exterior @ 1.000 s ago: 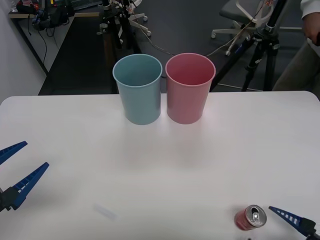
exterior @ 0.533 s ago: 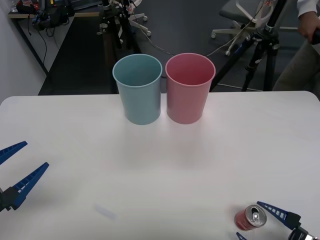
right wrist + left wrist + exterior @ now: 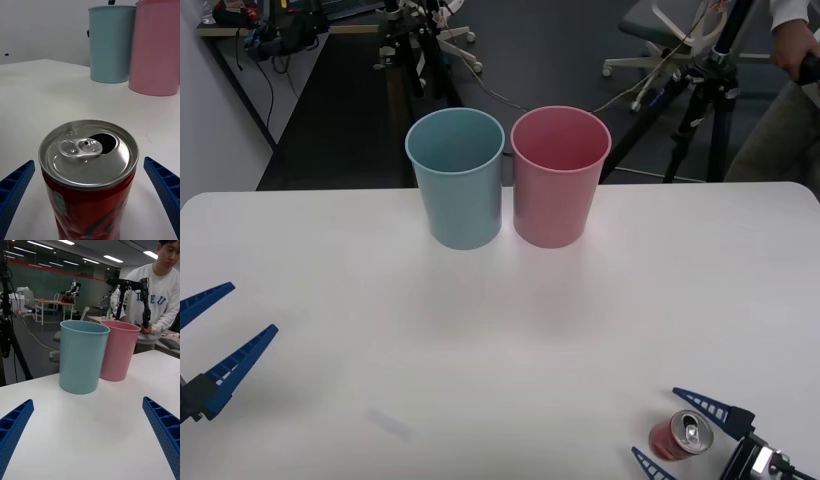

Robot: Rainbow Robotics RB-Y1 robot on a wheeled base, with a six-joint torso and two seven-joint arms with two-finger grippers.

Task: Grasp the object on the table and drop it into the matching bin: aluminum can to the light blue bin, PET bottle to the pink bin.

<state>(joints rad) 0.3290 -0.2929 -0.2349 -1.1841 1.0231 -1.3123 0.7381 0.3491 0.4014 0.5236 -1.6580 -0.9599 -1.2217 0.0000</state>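
Note:
A small red aluminum can (image 3: 680,436) (image 3: 88,176) with a silver top and pull tab stands upright near the white table's (image 3: 500,330) front right edge. My right gripper (image 3: 677,430) (image 3: 90,195) is open, one blue finger on each side of the can, not touching it. At the table's left front, my left gripper (image 3: 210,335) (image 3: 88,438) hangs open and holds nothing. The light blue bin (image 3: 456,178) (image 3: 111,43) (image 3: 82,355) and the pink bin (image 3: 559,175) (image 3: 157,47) (image 3: 119,348) stand side by side at the table's far middle, light blue on the left.
Beyond the table's far edge are tripods (image 3: 705,95), an office chair (image 3: 660,35) and cables on a dark floor. A faint smudge (image 3: 390,424) marks the tabletop at the front left of centre.
My right gripper has moved left and forward, so its fingers now straddle the can. The can, the bins and the left arm have not moved.

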